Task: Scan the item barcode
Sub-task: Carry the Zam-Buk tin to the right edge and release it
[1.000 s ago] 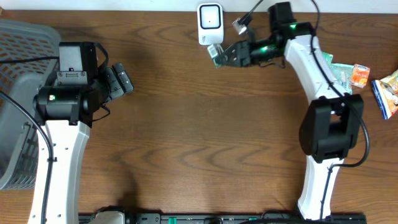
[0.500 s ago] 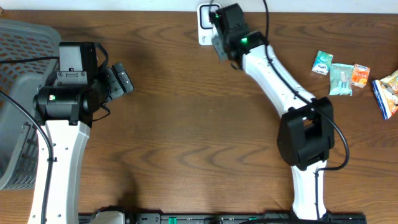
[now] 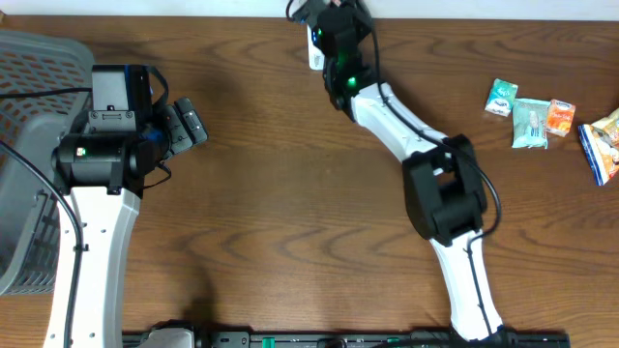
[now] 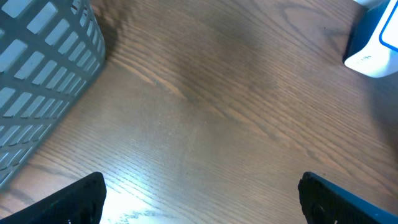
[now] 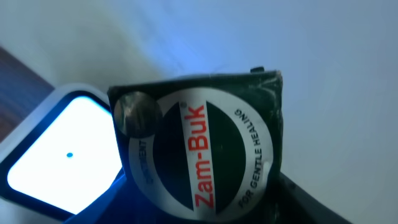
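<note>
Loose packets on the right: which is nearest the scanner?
The teal-and-white packet, leftmost in the row; the green packet, orange packet and blue bag lie further right.

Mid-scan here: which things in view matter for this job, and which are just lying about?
In the job: Zam-Buk box, held up to the white barcode scanner.
Lying about: grey basket, small packets on the right.

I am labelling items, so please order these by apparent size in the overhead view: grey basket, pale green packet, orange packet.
1. grey basket: by far the largest, though partly cut off by the frame.
2. pale green packet.
3. orange packet: only a little smaller than the green one.
</note>
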Tool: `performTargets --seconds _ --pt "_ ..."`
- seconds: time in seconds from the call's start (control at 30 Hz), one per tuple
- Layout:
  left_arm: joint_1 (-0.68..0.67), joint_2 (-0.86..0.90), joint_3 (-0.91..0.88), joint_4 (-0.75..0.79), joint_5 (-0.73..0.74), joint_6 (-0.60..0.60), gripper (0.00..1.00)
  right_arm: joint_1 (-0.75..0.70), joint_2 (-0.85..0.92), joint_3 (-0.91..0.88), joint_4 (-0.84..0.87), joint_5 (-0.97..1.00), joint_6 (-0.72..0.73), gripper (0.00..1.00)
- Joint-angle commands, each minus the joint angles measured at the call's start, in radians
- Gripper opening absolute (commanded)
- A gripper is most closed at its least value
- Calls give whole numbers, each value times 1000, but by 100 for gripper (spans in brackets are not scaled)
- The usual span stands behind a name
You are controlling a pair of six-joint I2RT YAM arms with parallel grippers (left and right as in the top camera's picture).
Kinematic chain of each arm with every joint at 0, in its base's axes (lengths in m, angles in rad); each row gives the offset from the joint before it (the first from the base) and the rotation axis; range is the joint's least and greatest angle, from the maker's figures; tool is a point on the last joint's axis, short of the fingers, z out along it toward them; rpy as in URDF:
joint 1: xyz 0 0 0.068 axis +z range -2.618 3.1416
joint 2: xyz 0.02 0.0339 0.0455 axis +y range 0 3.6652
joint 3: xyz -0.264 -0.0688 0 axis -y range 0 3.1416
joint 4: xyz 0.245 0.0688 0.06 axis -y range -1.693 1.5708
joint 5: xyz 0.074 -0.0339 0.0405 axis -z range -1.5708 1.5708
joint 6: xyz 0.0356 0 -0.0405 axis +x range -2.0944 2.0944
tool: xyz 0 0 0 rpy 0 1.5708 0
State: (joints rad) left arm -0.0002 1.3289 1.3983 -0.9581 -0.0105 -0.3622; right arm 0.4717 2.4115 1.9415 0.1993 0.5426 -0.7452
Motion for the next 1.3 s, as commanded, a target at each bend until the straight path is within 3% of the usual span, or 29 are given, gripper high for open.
performTargets --seconds 0.0,0.73,0.97,1.27 --pt "5 3 0 1 -17 6 98 0 56 6 54 39 -86 53" --pt "5 3 0 1 -17 7 98 -39 -31 7 10 114 -29 52" --pt "5 3 0 1 -17 6 98 -161 -204 7 -247 109 156 53" --pt "5 3 0 1 -17 6 98 -447 -270 6 -803 76 505 55"
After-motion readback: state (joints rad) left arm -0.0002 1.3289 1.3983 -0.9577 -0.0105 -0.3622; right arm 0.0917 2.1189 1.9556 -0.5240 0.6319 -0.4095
